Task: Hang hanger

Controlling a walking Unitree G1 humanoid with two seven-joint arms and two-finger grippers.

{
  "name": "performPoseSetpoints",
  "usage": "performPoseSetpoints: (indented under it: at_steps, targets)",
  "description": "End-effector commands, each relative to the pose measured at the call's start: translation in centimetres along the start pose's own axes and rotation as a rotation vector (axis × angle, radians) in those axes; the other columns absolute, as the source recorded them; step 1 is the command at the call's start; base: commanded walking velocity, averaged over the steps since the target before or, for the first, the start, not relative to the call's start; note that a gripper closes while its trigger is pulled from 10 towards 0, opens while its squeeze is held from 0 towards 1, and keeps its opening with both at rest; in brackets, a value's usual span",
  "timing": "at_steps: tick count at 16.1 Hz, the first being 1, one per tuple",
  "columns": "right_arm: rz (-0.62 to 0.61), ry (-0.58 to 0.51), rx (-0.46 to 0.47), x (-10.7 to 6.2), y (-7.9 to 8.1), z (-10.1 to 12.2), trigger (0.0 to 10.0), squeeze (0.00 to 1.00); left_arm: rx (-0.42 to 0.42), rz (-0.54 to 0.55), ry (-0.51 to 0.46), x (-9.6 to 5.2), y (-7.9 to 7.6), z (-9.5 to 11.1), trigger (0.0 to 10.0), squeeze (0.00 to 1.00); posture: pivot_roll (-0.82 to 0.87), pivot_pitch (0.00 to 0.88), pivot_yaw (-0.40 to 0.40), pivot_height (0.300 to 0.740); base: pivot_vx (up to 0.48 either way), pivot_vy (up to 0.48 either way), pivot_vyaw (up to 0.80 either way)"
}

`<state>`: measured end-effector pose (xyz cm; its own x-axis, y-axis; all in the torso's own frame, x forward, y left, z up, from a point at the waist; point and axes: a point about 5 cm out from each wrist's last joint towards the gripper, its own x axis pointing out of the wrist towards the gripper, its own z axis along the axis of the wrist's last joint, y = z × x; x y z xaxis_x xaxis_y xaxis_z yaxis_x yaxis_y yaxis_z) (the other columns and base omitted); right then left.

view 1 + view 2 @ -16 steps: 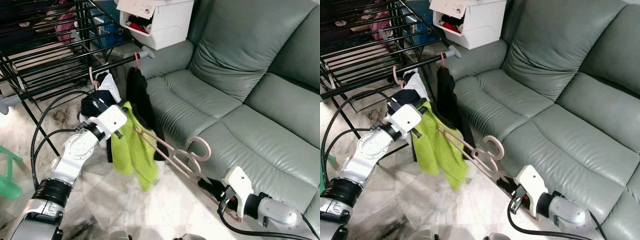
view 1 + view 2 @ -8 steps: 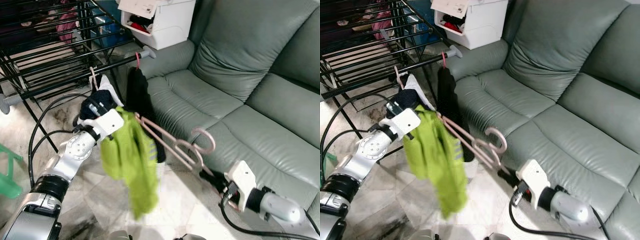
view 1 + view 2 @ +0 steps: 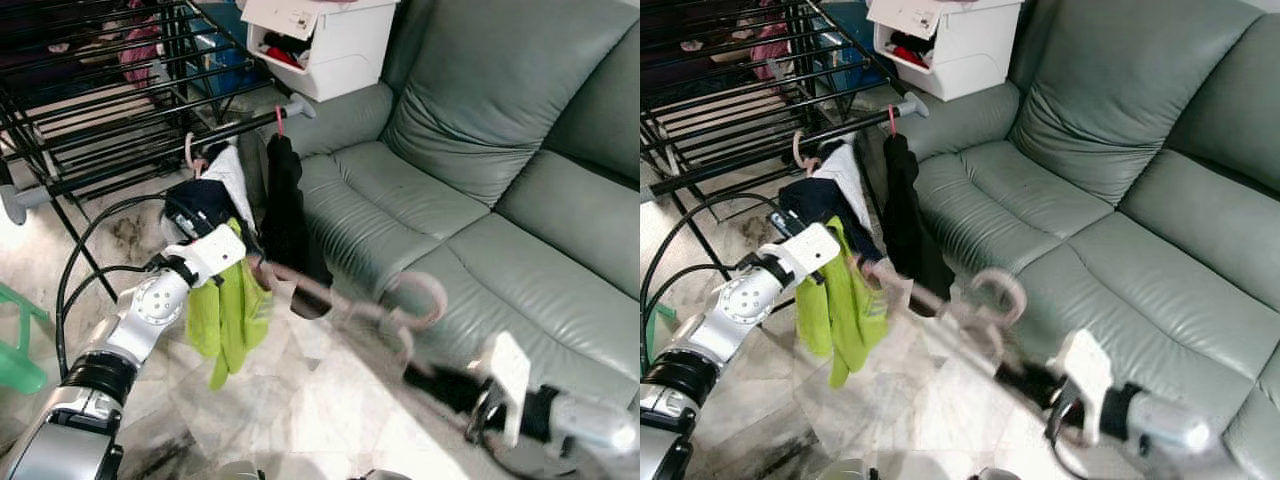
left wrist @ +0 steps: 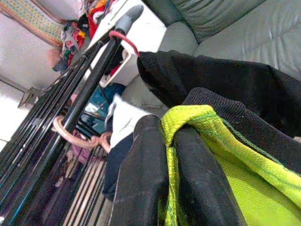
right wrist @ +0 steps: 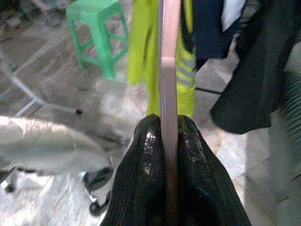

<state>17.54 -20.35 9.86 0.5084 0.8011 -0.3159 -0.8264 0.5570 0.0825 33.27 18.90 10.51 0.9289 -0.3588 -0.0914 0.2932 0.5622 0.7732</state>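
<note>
A pink hanger (image 3: 345, 300) stretches low across the floor in front of the sofa, its hook (image 3: 420, 296) curling up near the seat edge. My right gripper (image 3: 440, 385) is shut on the hanger's lower end, fingers (image 5: 150, 174) pinching the pink bar (image 5: 168, 70). A lime-green garment (image 3: 232, 315) droops beside the hanger's far end, and my left gripper (image 3: 232, 245) is shut on its cloth (image 4: 188, 155). Behind stands the black drying rack (image 3: 120, 110), whose rail (image 3: 235, 127) carries a black garment (image 3: 290, 215) on a red hook and a white-and-navy garment (image 3: 215, 195) on a pink hook.
A grey-green leather sofa (image 3: 480, 170) fills the right side. A white storage box (image 3: 325, 45) with clothes sits on its armrest. A green plastic stool (image 3: 15, 345) stands at the left on the marble floor. Black cables (image 3: 75, 280) loop beside my left arm.
The right gripper has swung right with the hanger, now motion-blurred. The green garment has bunched up shorter under the left gripper, closer to the rack.
</note>
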Motion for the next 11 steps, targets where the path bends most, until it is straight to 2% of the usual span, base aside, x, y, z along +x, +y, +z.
performPoseSetpoints:
  at_steps: [1, 4, 7, 11]
  targets:
    - [-0.047, -0.037, -0.017, -1.1, -1.2, 1.3, 10.0, 0.0, 0.029, 0.03, -0.013, 0.3, 1.0, 0.3, 10.0, 0.0, -0.07, 0.0, 0.009, 0.74, 0.0, 0.0, 0.0]
    - [-0.082, 0.07, -0.061, -2.1, -2.2, 0.0, 10.0, 0.0, -0.007, 0.001, -0.048, 0.1, 0.9, 0.5, 10.0, 0.0, -0.07, 0.0, 0.012, 0.74, 0.0, 0.0, 0.0]
    - [-0.065, 0.086, -0.024, -1.8, -2.1, -0.8, 10.0, 0.0, -0.014, 0.009, -0.162, 0.0, 0.9, 2.1, 10.0, 0.0, -0.07, 0.0, 0.011, 0.74, 0.0, 0.0, 0.0]
    - [-0.032, 0.11, -0.014, -1.2, -1.8, -1.7, 10.0, 0.0, -0.078, -0.017, -0.286, -0.2, 0.7, 3.8, 10.0, 0.0, -0.06, 0.0, 0.011, 0.74, 0.0, 0.0, 0.0]
